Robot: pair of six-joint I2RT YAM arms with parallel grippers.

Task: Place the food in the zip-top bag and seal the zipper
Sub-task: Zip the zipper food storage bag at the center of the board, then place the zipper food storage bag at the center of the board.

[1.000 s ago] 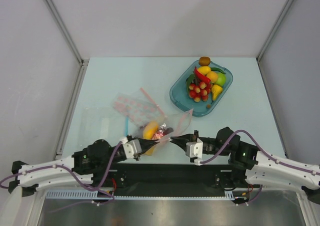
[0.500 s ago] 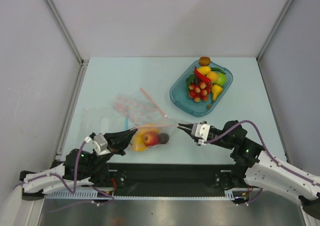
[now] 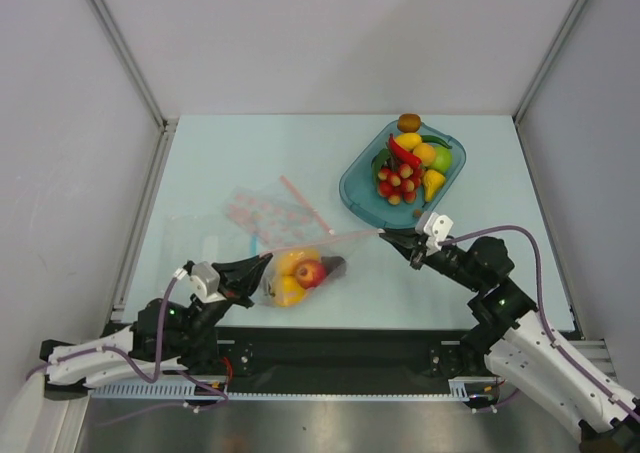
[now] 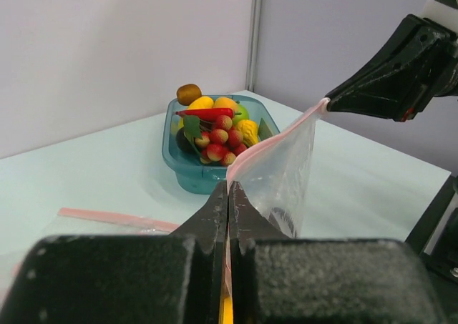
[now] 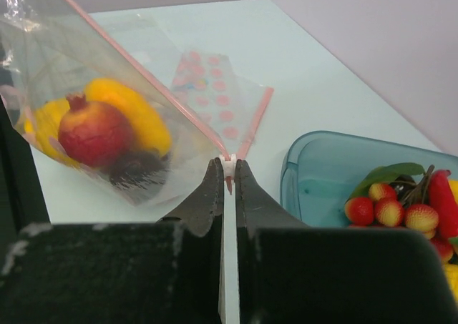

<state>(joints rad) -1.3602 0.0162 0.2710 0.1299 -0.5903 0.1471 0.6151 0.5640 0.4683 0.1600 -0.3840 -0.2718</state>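
Over worktop (image 3: 200, 163) near front edge: holding zip-top bag (image 3: 335, 251) w/ food (image 3: 303, 273) inside, taut btwn left tool (image 3: 262, 265) & right tool (image 3: 386, 236), both clamped on zipper (image 3: 325, 241) ends. Sealing step; next prob needs pinching along strip w/o dropping bag.

The left fingers (image 3: 250, 268) and right fingers (image 3: 398, 239) clamp shut.

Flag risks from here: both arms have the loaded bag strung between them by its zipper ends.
1. The left fingers and right fingers pinch only the ends of the zipper; either end may slip free and let the bag collapse.
2. The red fruit and yellow pepper sag below the strip, so more pull could strain it.
3. Mid-span closure can't be told; food might spill.
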